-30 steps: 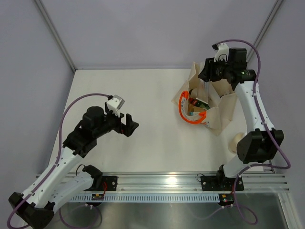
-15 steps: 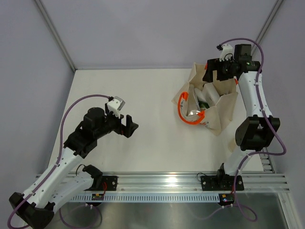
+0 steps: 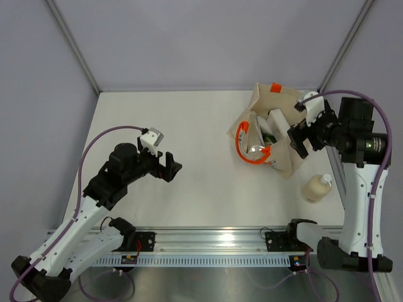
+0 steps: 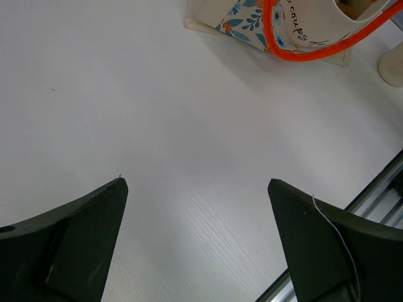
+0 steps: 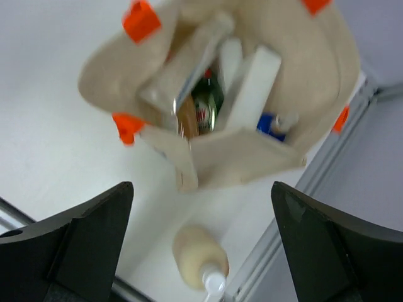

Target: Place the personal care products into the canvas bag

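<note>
The cream pump bottle (image 3: 317, 187) is found on the desk (image 3: 201, 126) beside the canvas bag (image 3: 286, 158). It is judged light, rigid and slick, and is best taken across its body. The left claw (image 3: 171, 165) and right claw (image 3: 301, 133) are spread wide, empty.

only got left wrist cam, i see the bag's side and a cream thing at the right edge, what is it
observer: a cream pump bottle on the table, outside the canvas bag.
operator: is the right arm holding anything
observer: no, the right gripper is open and empty beside the bag.
operator: anything in the bag
observer: yes, right wrist view shows a green bottle and a white item inside.
</note>
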Controlling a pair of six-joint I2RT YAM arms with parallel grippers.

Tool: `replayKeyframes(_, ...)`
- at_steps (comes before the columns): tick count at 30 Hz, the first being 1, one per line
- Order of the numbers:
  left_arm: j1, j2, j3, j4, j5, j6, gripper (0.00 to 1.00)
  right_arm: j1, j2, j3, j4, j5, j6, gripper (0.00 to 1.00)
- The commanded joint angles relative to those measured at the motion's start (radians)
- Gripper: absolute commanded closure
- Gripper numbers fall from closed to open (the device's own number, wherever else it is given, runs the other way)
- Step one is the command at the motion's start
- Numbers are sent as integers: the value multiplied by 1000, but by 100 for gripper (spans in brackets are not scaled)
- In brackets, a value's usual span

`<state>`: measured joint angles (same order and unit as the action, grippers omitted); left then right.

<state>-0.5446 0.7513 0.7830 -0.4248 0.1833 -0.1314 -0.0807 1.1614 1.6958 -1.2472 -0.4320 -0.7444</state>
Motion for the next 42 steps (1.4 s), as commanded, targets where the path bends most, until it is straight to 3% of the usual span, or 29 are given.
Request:
replayKeyframes(1, -2, -39, -17, 35, -2, 3, 1, -48, -75, -189, -179, 251, -69, 0)
replayKeyframes(5, -2, -46, -47, 70, 24, -5, 1, -94, -166, -443, -155, 397, -29, 1)
replayKeyframes(12, -2, -41, -54, 83, 47, 3, 1, -123, -149, -559, 29, 590, -39, 1)
replayKeyframes(22, -2, -15, -59, 83, 73, 10, 1, -174, 24, -614, 95, 549, -128, 0)
replayKeyframes(42, -2, 62, -53, 89, 91, 30, 1, -241, 211, -670, 123, 486, -204, 0)
